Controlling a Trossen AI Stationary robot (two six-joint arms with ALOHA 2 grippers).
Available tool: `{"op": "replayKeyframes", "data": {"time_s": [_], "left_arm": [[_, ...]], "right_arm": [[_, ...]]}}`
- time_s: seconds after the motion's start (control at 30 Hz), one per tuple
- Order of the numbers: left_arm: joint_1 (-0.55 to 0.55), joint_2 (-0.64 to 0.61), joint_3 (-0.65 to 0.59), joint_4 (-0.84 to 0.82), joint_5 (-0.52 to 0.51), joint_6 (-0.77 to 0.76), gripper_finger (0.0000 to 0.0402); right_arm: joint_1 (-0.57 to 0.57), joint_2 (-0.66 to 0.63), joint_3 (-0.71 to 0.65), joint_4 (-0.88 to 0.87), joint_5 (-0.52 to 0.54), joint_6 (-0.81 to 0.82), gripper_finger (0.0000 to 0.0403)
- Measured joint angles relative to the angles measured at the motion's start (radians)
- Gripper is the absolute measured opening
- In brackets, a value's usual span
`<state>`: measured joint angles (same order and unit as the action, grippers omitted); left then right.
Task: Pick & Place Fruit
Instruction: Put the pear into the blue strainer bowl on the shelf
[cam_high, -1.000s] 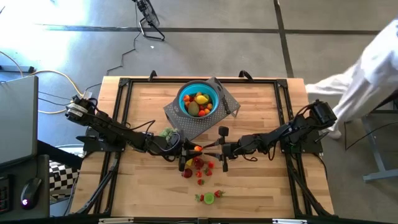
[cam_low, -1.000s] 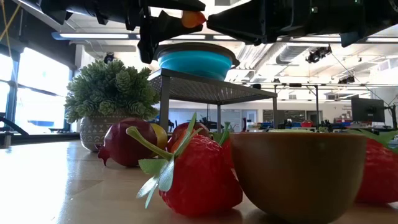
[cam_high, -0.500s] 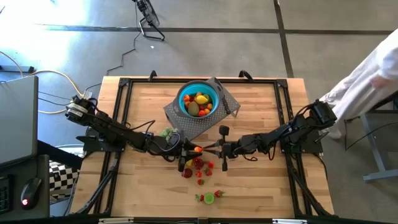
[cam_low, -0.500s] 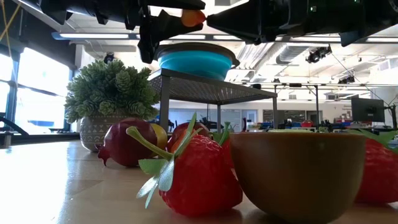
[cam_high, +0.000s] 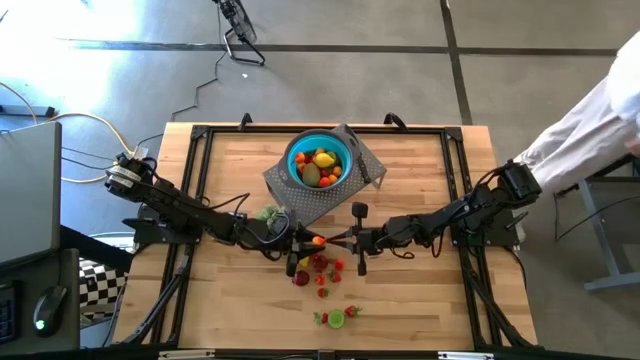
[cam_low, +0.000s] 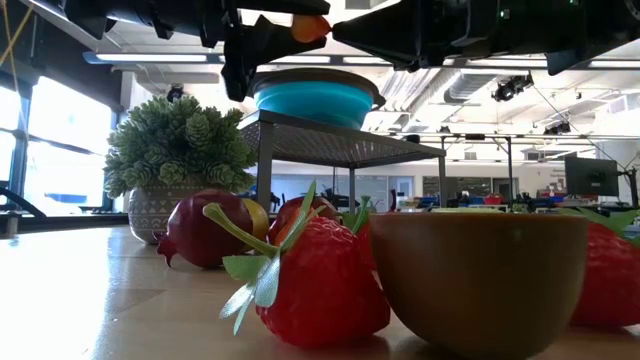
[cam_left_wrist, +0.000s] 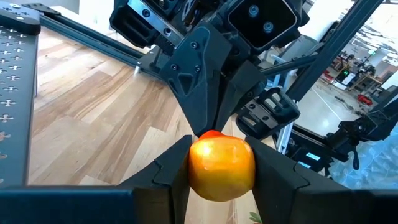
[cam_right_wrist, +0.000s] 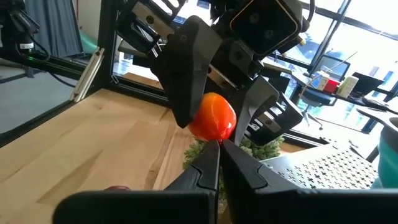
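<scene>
Reaching in from the left edge of the tabletop, the left arm holds its left end effector above the middle of the wood, its fingers pinching a small orange-and-yellow fruit from both sides. That piece is nearly round, so no long axis can be made out; its redder patch faces the opposite arm, while the yellower side faces the left wrist camera. In the low view the same fruit hangs well above the tabletop, between the two dark arms.

Just below it in the high view, a cluster of loose fruit lies on the wood: red strawberries and other small pieces, with a lime-green half and another strawberry nearer the front edge. The closest strawberry in the low view lies on its side, its green stem pointing up and to the left.

Farther back, a blue bowl sits on a grey perforated stand and holds yellow, orange, red and brownish-green pieces. A small potted plant stands beside the stand's near-left corner.

From the right, the right end effector meets the held fruit tip-on, its fingers pressed together with no gap, touching the piece's underside in the right wrist view.
</scene>
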<state>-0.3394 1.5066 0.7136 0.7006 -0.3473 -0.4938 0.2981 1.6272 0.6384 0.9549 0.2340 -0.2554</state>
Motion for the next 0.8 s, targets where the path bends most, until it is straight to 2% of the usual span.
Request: {"op": "replayKeyframes", "data": {"time_s": [0.17,0.43,0.67,0.8], "left_arm": [[0.012,0.000,0.000,0.000,0.005,-0.004,0.0144],[0.013,-0.008,0.000,-0.001,0.004,0.024,0.0210],[0.012,-0.122,0.001,-0.009,0.005,0.136,0.0218],[0.012,-0.211,0.001,-0.090,0.005,0.193,0.0218]], "right_arm": [[-0.001,0.000,0.000,-0.003,-0.002,0.000,0.0003],[0.000,0.000,0.000,-0.002,-0.012,0.000,0.0003],[0.000,0.000,0.000,-0.001,-0.008,0.000,0.0003],[0.000,-0.016,0.000,0.000,0.003,0.001,0.0003]]}}
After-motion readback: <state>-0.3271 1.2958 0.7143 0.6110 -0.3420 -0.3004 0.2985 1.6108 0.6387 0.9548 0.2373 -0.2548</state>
